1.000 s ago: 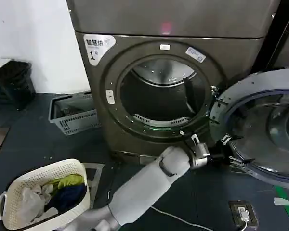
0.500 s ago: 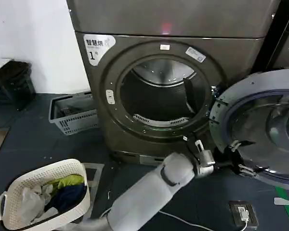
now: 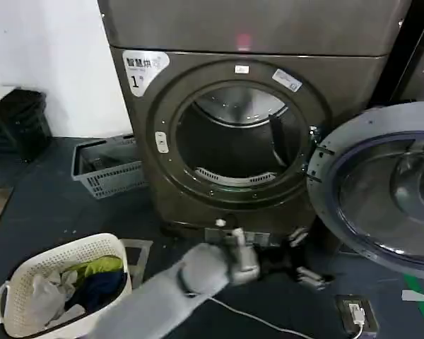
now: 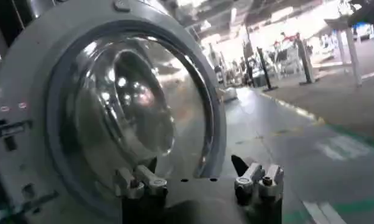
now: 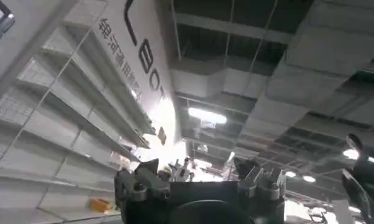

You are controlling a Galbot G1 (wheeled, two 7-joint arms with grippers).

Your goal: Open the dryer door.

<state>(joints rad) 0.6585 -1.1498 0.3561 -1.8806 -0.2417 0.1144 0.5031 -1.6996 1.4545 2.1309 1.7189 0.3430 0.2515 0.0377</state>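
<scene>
The dryer door [image 3: 381, 191] stands swung wide, up and right of the released, empty left gripper [image 3: 307, 272].

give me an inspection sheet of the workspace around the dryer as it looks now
surface: dark floor, no spills seen
job's things: big bronze-grey front-loading dryer marked "1", drum mouth exposed; round grey-rimmed dryer door with clear glass bowl swung wide open to the robot's right
clutter: white wicker laundry basket holding clothes; grey plastic crate beside the dryer
grippers: left gripper low before the dryer, open, holding nothing, apart from the door; right gripper open, pointing toward a ceiling
cables: white cable on the floor, running toward a small floor socket
surroundings: white wall left of the dryer
</scene>
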